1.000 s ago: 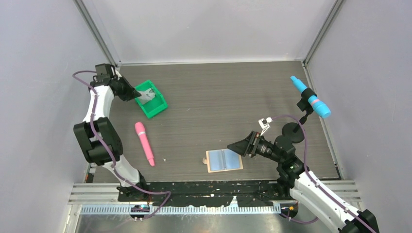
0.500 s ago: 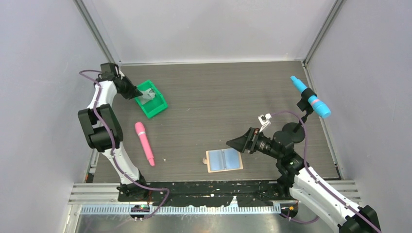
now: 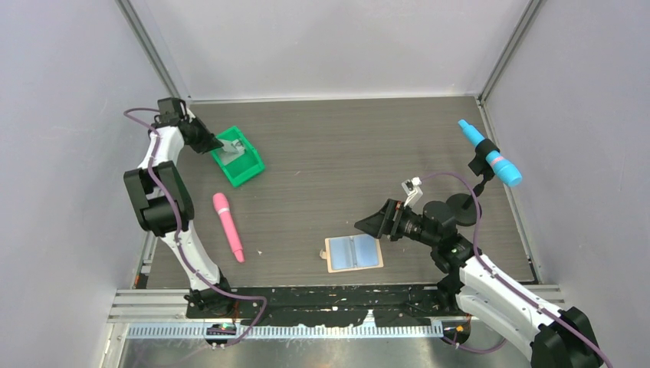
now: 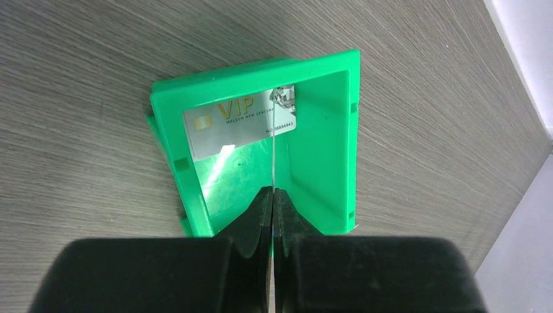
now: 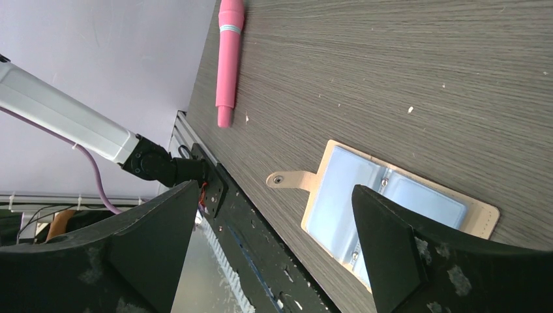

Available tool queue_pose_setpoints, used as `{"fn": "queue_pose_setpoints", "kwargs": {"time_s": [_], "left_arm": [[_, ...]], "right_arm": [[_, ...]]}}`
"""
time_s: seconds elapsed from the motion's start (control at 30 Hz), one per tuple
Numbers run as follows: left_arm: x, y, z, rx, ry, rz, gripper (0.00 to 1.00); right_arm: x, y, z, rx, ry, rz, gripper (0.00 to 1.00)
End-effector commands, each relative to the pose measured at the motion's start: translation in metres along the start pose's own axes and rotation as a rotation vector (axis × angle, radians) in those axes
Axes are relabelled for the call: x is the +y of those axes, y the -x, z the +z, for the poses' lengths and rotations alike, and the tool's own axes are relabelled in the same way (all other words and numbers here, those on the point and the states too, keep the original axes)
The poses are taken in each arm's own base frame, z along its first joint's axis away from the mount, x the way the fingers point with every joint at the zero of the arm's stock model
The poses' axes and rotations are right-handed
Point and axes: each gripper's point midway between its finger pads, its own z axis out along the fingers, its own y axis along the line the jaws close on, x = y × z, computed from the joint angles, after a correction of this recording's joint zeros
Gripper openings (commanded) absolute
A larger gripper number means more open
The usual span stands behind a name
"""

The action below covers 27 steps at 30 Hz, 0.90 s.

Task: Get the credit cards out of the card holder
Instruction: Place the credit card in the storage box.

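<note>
Left arm: reaches to the far left of the bench [image 3: 345, 146]. The left gripper [image 4: 272, 190] sits at the near edge of the green bin [image 4: 254, 72]. Its jaws are pressed together on a thin card [image 4: 274, 156], seen edge-on as a pale line running from the fingertips out over the bin. From above, the left gripper [image 3: 210, 144] is at the bin's [image 3: 247, 172] left rim.

In the bin: a VIP card [image 4: 228, 122], silver-white with gold lettering, lies flat on the floor, face towards the wrist camera.

Card holder [image 3: 353, 253]: lies open and flat on the bench near the front edge, about the middle, blue panels up. The strap tab [image 5: 287, 178] points left. Cannot tell whether any cards sit in its pockets.

Right arm: the right gripper [image 3: 366, 225] hovers just above and to the right of the holder, not touching it. Its jaws stand wide apart and hold nothing. In the wrist view the card holder [image 5: 339, 192] shows between the two fingers of the right gripper [image 5: 272, 189].

Other: a pink pen [image 3: 228, 226] lies on the bench between bin and holder.
</note>
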Motion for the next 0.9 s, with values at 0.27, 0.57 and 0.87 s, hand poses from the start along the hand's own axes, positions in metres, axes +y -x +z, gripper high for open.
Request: {"fn": "queue_pose_setpoints", "kwargs": {"time_s": [0.27,0.57,0.87], "left_arm": [[0.007,0.024,0.016,-0.063,0.015,0.024,0.04],[0.008,0.028,0.013,-0.075,0.033,0.019,0.22],[-0.001,0.036,-0.013,-0.097,0.068,-0.009,0.37]], "right_arm": [[0.017,0.023,0.004,-0.054,0.028,-0.066,0.95],[0.017,0.024,0.005,-0.050,0.019,-0.060,0.95],[0.001,0.017,0.003,-0.011,-0.073,-0.035,0.95]]}}
